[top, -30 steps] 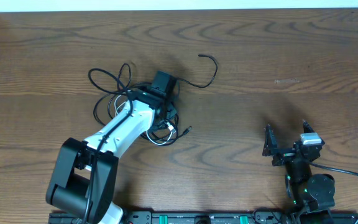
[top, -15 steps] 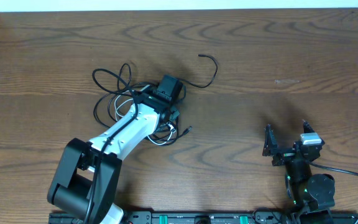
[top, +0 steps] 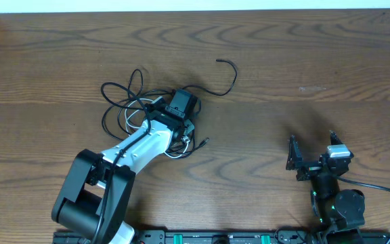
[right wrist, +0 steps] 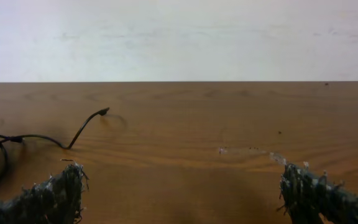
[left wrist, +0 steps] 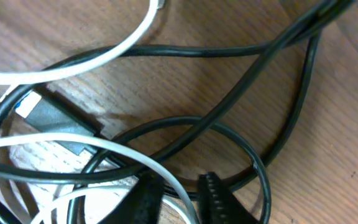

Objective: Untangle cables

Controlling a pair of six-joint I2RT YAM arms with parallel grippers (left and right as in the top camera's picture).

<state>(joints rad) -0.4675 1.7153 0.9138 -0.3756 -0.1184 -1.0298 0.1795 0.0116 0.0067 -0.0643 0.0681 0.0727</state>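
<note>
Evidently the cables (top: pixel 122 102) lie tangled left of the desk's (top: pixel 303 54) middle. The left gripper (left wrist: pixel 180 198) sits on them, its fingers close together around a white cable (left wrist: pixel 166 180), though whether it grips that cable cannot be told. The right gripper (top: pixel 313 152) stands wide open near the front edge.

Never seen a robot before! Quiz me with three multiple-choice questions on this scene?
1. Where on the table does the tangle of cables lie?
A. left half
B. far right edge
C. top right corner
2. What colours are they?
A. red and blue
B. black and white
C. all yellow
3. The right gripper is:
A. shut on a plug
B. shut on a cable
C. open, empty
Answers: A, overhead shows them left of centre; B, both colours show at the left wrist; C, its fingers stand wide apart, nothing between.
</note>
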